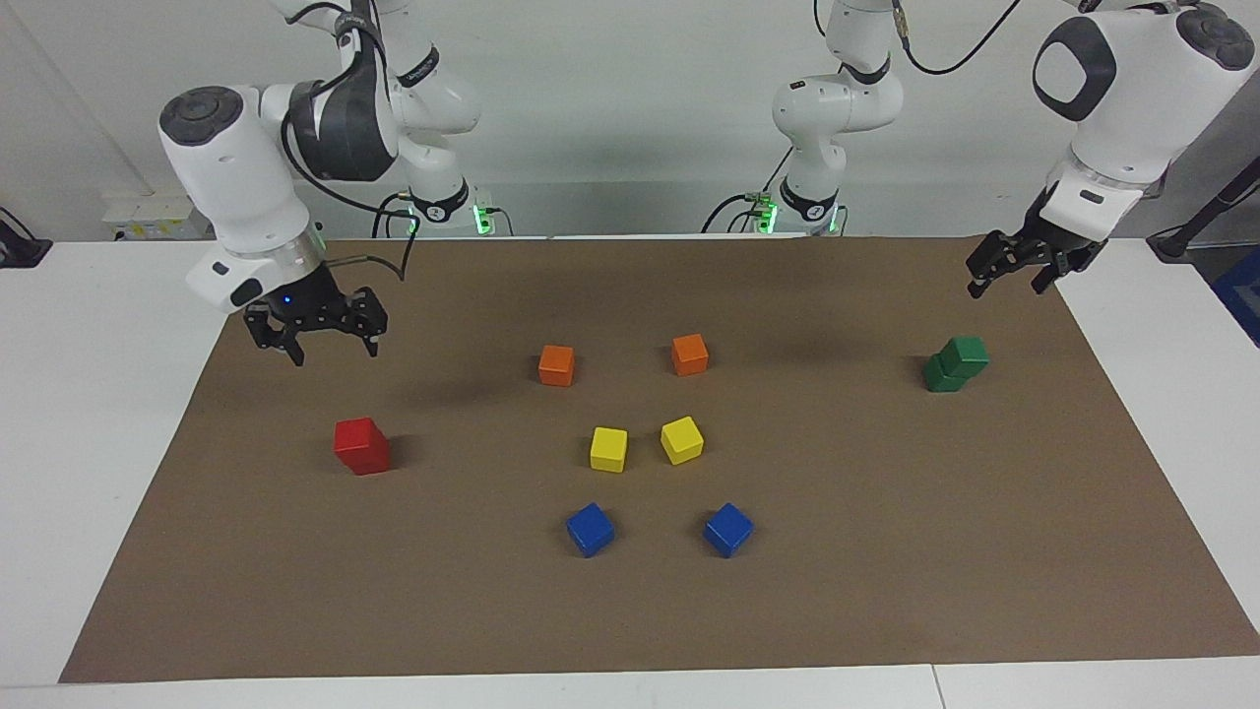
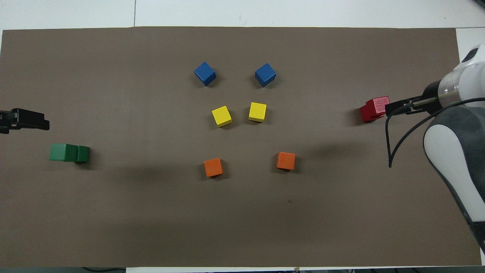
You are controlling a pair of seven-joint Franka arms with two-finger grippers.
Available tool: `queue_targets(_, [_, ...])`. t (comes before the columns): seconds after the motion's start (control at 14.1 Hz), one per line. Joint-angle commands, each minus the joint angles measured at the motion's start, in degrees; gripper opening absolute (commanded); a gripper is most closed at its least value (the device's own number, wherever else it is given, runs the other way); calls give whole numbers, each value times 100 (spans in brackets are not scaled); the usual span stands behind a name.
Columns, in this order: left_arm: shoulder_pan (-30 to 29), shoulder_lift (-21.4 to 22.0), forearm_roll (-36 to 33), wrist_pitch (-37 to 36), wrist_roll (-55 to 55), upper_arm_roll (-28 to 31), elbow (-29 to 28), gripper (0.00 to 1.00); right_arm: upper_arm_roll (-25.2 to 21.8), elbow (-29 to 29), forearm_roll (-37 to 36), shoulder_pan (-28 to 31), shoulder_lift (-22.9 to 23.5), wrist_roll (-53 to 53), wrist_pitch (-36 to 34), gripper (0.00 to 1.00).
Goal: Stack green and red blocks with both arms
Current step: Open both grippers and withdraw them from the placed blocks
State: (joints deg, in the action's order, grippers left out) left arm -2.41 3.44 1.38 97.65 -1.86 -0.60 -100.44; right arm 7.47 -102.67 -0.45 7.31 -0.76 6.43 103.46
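Going across the facing view from the right arm's end of the table. Right gripper (image 1: 328,335) hangs in the air over the red stack, fingers spread apart & empty, not touching anything. Its arm comes down from the robots' end.

Red stack (image 1: 361,445): two red blocks, one on top of the other, edges approx aligned, standing on the mat at the right arm's end, about at the spot under the right gripper. In the overhead view the stack (image 2: 374,109) shows just beside the gripper's black tip, but the facing view shows clear air between them.

Mid-table, three loose pairs, none stacked, each pair side by side w/ a gap: orange cubes (image 1: 556,365) nearest the robots, yellow cubes (image 1: 608,449) in the middle, blue cubes (image 1: 591,529) farthest.

Green stack (image 1: 956,363): two green blocks, one on the other, top one twisted a bit & slightly offset, on the mat at the left arm's end; overhead shows it as (image 2: 69,152).

Left gripper (image 1: 1014,274) is up in the air over the mat's edge at the left arm's end, above & apart from the green stack, jaws parted, holding nothing.
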Motion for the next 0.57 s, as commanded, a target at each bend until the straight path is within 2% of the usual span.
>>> queue_targets(0.0, [83, 34, -94, -255, 89, 52, 86, 100, 9, 781, 98, 34, 67, -291, -1000, 100])
queue_targets(0.14, [83, 165, -94, -308, 54, 34, 16, 100, 0, 1064, 89, 51, 111, -309, -1414, 100])
queue_targets(0.5, [30, 315, -68, -720, 89, 52, -2, 100, 0, 1064, -8, 78, 120, -309, -1381, 100])
